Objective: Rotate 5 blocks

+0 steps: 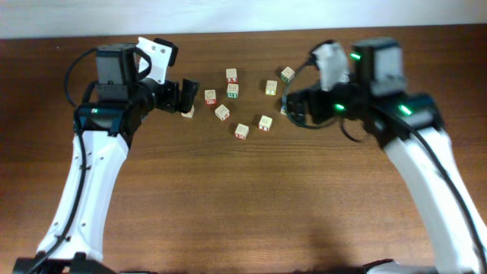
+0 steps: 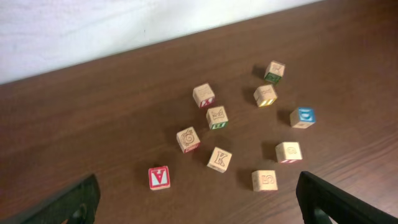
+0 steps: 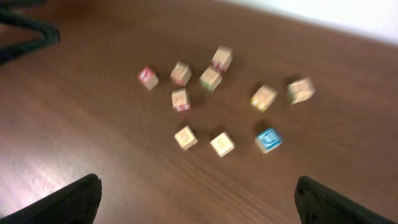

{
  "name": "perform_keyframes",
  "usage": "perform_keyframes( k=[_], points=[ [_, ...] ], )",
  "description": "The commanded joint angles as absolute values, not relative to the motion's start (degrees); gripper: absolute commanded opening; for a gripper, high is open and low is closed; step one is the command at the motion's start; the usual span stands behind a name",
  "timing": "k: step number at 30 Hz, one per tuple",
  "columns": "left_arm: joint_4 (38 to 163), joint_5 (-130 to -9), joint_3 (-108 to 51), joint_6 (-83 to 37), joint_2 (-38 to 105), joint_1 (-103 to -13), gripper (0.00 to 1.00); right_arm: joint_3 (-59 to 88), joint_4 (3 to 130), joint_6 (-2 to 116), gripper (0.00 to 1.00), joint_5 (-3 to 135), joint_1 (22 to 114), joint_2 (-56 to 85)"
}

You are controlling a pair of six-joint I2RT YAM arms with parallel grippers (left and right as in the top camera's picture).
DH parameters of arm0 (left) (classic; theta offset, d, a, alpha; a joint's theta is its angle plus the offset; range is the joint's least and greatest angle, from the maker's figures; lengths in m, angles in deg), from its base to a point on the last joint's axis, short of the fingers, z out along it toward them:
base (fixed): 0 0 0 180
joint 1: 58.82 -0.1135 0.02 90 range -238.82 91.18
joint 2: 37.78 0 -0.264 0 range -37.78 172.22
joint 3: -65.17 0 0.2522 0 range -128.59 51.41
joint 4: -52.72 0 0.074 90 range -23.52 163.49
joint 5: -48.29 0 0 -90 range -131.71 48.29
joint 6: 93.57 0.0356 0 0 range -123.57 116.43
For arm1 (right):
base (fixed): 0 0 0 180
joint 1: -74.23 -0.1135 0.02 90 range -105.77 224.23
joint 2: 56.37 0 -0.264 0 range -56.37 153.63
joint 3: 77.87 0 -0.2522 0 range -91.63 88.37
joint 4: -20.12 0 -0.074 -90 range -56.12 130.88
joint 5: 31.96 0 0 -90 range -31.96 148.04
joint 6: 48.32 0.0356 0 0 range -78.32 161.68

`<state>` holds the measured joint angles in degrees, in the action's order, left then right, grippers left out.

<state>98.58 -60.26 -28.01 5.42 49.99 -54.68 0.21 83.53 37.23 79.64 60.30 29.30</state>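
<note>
Gaping wide and holding nothing: left claw [image 1: 186,97] and right claw [image 1: 290,107], over the desk [image 1: 243,198] from either side. Between them, scattered loose and apart, the blocks [image 1: 233,90], blue-faced one [image 2: 303,116] nearest the right claw, red-faced cube [image 2: 159,177] by the left.

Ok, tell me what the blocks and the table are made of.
Alphabet blocks: likely unvarnished pale wood, matte, with printed letters and painted red, green or blue faces. Table: dark brown wood grain with a soft sheen; solid wood or laminate, cannot tell.
</note>
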Motion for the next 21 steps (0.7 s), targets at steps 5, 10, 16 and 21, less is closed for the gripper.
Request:
perform_keyframes(
  k=[5, 10, 16, 21],
  points=[
    [100.16, -58.16, -29.28, 5.77, 53.83, -54.85, 0.99, -2.57, 80.43, 38.04, 0.99, 84.17, 58.07, 46.23],
    [100.92, -41.83, -29.28, -2.12, 54.05, -55.14, 0.99, -2.57, 75.84, 54.63, 0.73, 73.08, 57.30, 53.86],
    [101.29, -28.37, -29.26, -9.15, 55.45, -55.14, 0.99, -2.57, 71.20, 67.65, 0.72, 56.87, 51.29, 58.30],
    [101.31, -28.39, -29.26, -9.15, 55.65, -55.12, 0.99, -2.57, 69.56, 74.41, 0.73, 52.63, 48.12, 61.03]
  ],
)
